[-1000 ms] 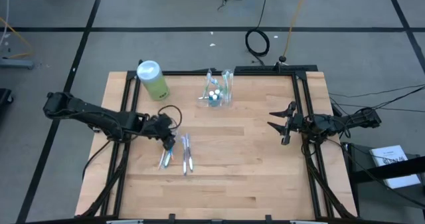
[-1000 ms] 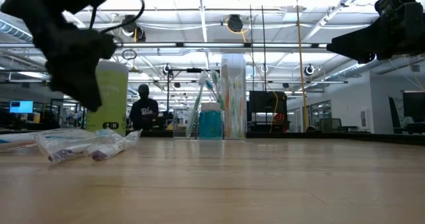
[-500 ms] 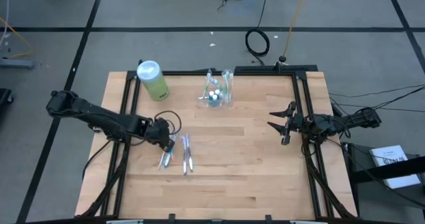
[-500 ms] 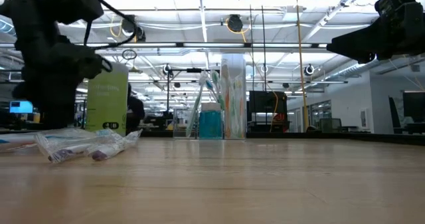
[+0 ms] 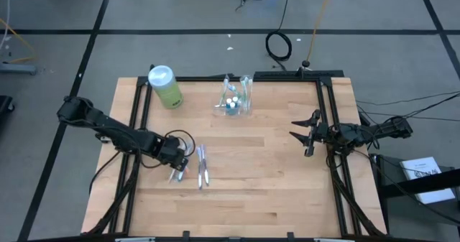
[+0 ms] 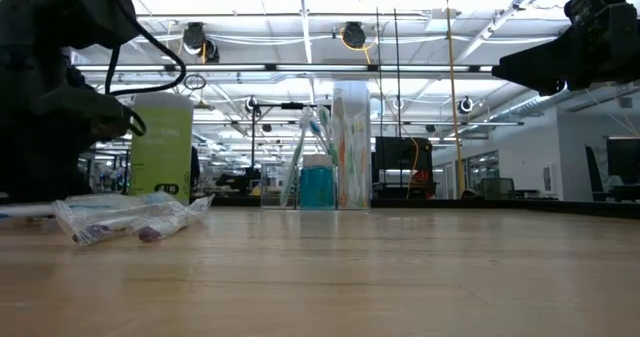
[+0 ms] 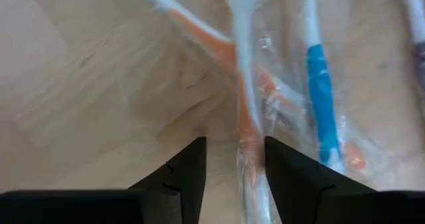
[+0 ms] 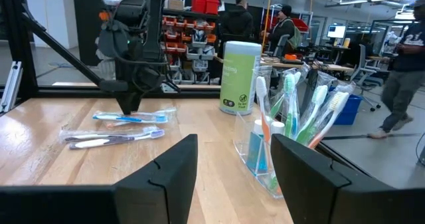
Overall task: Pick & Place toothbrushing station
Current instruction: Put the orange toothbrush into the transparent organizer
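The bench (image 5: 273, 170) is a pale butcher-block top of narrow wooden strips, edged by a dark frame; around it in the high view lies grey floor crossed by dark lines, with a coiled black cable (image 5: 279, 45) above the bench's upper edge. The toothbrushing station (image 5: 235, 97) stands upright near the upper middle of the bench, a clear holder with brushes poking out of it and something blue at its base; in the low view it sits at centre frame, far back on the wood (image 6: 325, 167). To its left in the high view the green bottle (image 5: 165, 86) lies close to the upper-left corner of the bench, apart from the station. Packaged toothbrushes (image 5: 202, 165) lie left of centre; the left end effector (image 5: 179, 169) is down over their left edge, its fingers spread and nothing gripped yet, an orange-handled brush (image 7: 249, 127) showing in the gap in the left wrist view. The right end effector (image 5: 305, 136) hovers over the right side of the bench, fingers spread, empty. Beyond the bench the room is a large hall with strip lights, shelving with red bins (image 8: 202, 1), and people standing (image 8: 234, 21).
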